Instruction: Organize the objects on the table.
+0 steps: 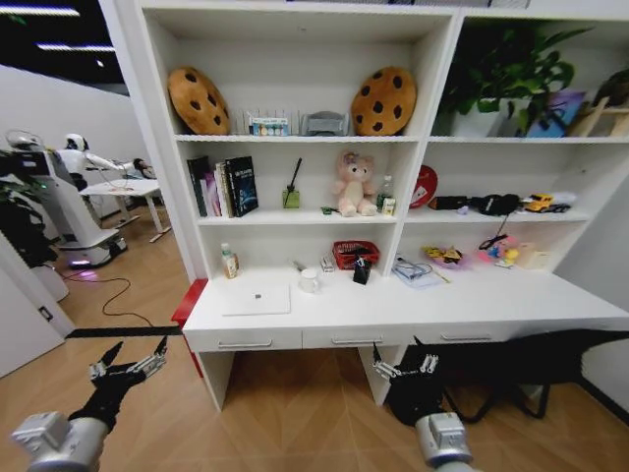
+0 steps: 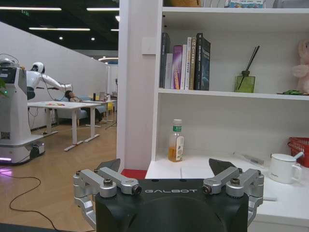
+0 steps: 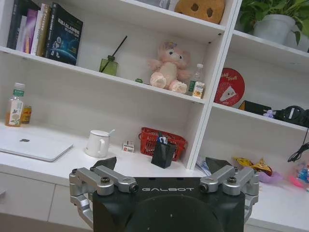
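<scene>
1. Long white desk (image 1: 393, 313) with a flat top and silver-handled drawers, joined to tall white shelving, ahead in the head view.
2. Slim silver laptop (image 1: 256, 298), closed, flat on the left part of the desk; also seen from the right wrist (image 3: 33, 143).
3. White ceramic mug (image 1: 309, 281) with a spoon in it just right of the laptop; orange-filled plastic drink bottle (image 1: 229, 262) behind the laptop near the back wall.
4. Red mesh basket (image 1: 356, 254) at the back of the desk, a small black pen holder (image 1: 362, 270) standing just in front of it.
5. Pink plush toy (image 1: 354, 185) seated on the shelf above the basket.
6. Left gripper (image 1: 128, 368) low, before the desk's left end, fingers spread apart, holding nothing.
7. Right gripper (image 1: 405, 367) low, before the desk's middle drawers, fingers parted, holding nothing.
</scene>
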